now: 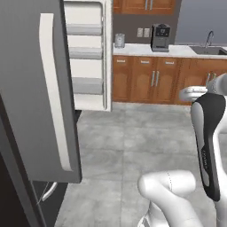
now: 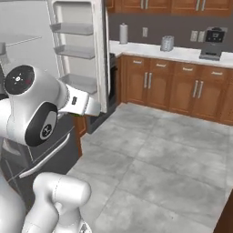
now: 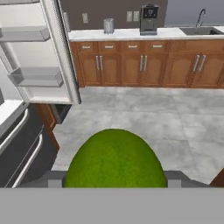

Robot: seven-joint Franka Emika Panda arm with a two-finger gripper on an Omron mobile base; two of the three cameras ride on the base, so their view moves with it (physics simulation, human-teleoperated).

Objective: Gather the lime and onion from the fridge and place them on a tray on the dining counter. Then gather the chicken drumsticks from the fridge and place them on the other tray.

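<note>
Hand view: my claw [image 3: 114, 186] holds the lime [image 3: 115, 161] at 6 o'clock. Fridge [image 3: 30, 57] open at 10 o'clock. I guess the tray, onion and chicken wait.

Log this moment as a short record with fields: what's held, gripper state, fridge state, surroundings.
held: lime, large and close at the bottom of the hand view
gripper: gripper shut on the lime, dark finger tips on either side of it
fridge: fridge doors open, white door shelves visible
surroundings: grey tile floor; wall counter over brown cabinets, with a coffee machine, a metal canister and a sink
</note>
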